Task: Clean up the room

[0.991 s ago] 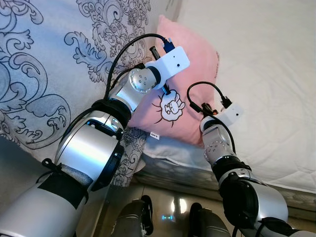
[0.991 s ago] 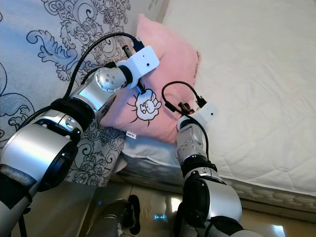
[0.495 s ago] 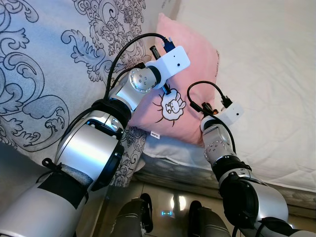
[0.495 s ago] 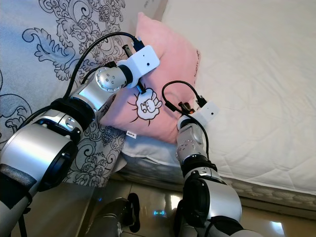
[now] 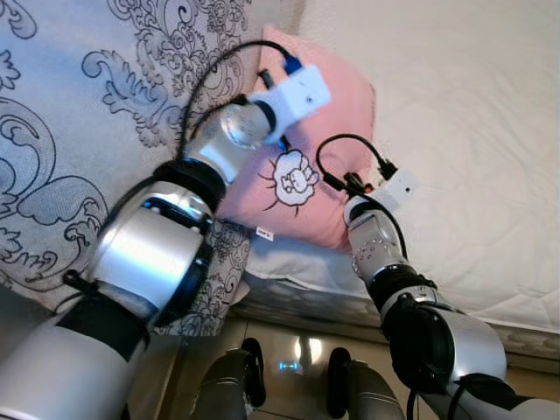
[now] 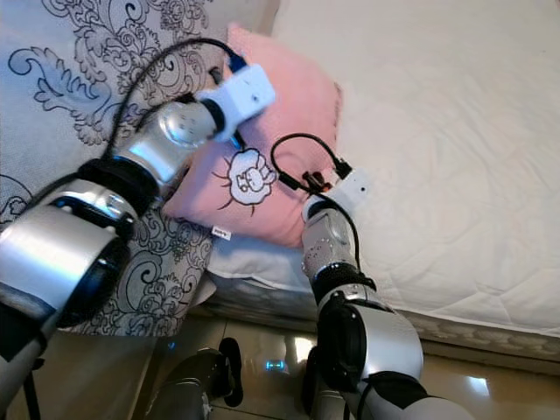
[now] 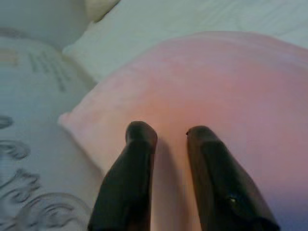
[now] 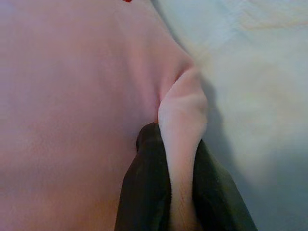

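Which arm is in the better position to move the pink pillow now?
Probably the right. The right gripper already pinches an edge fold of the pink pillow between its fingers. The left gripper hovers above the pillow face, fingers apart, gripping nothing.

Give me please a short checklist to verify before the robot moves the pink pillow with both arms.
1. Right gripper has a grip: ok. Its jaws are pinched on a fold at the edge of the soft pink square pillow with a cartoon print.
2. Left gripper has a grip: not ok. Its jaws are parted, with the fingertips above the pillow surface and no fabric between them.
3. Pillow is free to lift: cannot tell. It lies on the white quilted mattress and its side meets the grey patterned blanket.
4. Cables at both wrists hang loose: ok, no snag visible.
5. Nothing lies on top of the pillow: ok.
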Controlling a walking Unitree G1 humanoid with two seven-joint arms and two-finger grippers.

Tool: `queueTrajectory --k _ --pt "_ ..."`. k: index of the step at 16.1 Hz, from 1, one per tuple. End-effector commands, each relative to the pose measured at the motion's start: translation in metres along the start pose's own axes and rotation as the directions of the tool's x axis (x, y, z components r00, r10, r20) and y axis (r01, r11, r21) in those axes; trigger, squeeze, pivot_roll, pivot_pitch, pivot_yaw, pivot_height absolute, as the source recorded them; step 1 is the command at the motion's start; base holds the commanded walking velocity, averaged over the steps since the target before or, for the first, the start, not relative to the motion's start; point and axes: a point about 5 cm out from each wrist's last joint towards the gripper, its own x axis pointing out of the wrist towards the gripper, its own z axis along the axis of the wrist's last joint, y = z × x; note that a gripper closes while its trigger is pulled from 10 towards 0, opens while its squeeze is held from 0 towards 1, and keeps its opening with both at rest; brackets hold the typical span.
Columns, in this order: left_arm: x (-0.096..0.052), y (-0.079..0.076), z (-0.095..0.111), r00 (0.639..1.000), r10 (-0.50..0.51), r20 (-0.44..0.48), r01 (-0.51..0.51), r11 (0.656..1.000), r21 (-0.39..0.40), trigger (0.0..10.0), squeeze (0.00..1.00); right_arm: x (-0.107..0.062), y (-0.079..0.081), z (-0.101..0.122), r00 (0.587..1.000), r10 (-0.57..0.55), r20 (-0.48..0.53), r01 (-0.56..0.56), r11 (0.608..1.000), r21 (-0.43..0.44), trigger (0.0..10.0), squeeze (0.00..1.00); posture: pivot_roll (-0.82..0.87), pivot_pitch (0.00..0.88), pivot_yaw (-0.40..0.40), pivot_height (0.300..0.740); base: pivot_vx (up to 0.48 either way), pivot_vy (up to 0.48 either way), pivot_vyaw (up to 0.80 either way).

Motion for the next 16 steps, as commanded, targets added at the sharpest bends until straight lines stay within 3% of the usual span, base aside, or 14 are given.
queueTrajectory --k 1,2,4,5,6,7,8,9,10,12,16 --pt "-0.002 0.017 0.009 0.998 0.051 0.026 -0.051 0.999 -0.002 10.0 1.00 -0.002 0.003 -0.012 0.999 0.006 -0.048 -0.006 1.000 -0.011 10.0 0.00 0.14 0.260 0.048 0.740 0.000 0.000 0.00" --pt "-0.006 0.032 0.015 0.994 0.092 0.061 -0.090 0.995 -0.041 10.0 1.00 -0.003 0.003 -0.016 0.997 -0.008 -0.077 0.003 0.998 -0.069 10.0 0.00 0.15 0.242 0.049 0.740 0.000 0.000 0.00" --pt "-0.009 0.039 0.011 0.989 0.119 0.084 -0.102 0.978 -0.183 10.0 1.00 -0.003 0.005 -0.017 0.996 -0.011 -0.084 -0.001 0.989 -0.148 10.0 0.00 0.15 0.223 0.049 0.740 0.000 0.000 0.00" --pt "-0.011 0.036 0.002 0.986 0.140 0.094 -0.104 0.943 -0.315 10.0 1.00 -0.003 0.006 -0.014 0.998 0.011 -0.054 -0.023 0.972 -0.235 10.0 0.00 0.15 0.212 0.050 0.740 0.000 0.000 0.00" --pt "-0.014 0.031 -0.012 0.980 0.174 0.092 -0.115 0.884 -0.453 10.0 1.00 -0.003 0.009 -0.009 0.999 0.043 -0.011 -0.045 0.938 -0.344 10.0 0.00 0.14 0.191 0.048 0.740 0.000 0.000 0.00" --pt "-0.016 0.028 -0.018 0.977 0.192 0.091 -0.121 0.855 -0.504 10.0 1.00 -0.004 0.010 -0.007 0.998 0.060 0.009 -0.052 0.922 -0.383 10.0 0.00 0.14 0.188 0.047 0.740 0.000 0.000 0.00" --pt "-0.019 0.019 -0.030 0.975 0.206 0.086 -0.118 0.802 -0.585 10.0 1.00 -0.004 0.010 -0.003 0.995 0.085 0.047 -0.054 0.883 -0.465 10.0 0.25 0.14 0.173 0.043 0.740 0.000 0.000 0.00" --pt "-0.022 0.004 -0.042 0.973 0.213 0.086 -0.108 0.756 -0.645 10.0 1.00 -0.006 0.007 0.000 0.992 0.098 0.082 -0.045 0.869 -0.492 10.0 1.00 0.14 0.154 0.035 0.740 0.000 0.000 0.00" --pt "-0.024 -0.004 -0.046 0.974 0.212 0.084 -0.105 0.742 -0.662 10.0 1.00 -0.007 0.006 0.001 0.989 0.106 0.101 -0.040 0.859 -0.511 10.0 1.00 0.14 0.144 0.032 0.740 0.000 0.000 0.00" --pt "-0.048 -0.033 -0.061 0.948 0.310 0.067 -0.179 0.696 -0.696 10.0 1.00 -0.017 0.006 0.009 0.956 0.170 0.238 0.013 0.789 -0.614 10.0 1.00 0.14 0.105 0.021 0.740 0.000 0.000 0.00" --pt "-0.080 -0.039 -0.058 0.911 0.403 0.084 -0.254 0.710 -0.657 10.0 1.00 -0.037 0.012 0.019 0.895 0.242 0.375 0.059 0.769 -0.637 10.0 1.00 0.13 0.060 -0.001 0.740 0.000 0.000 0.00"
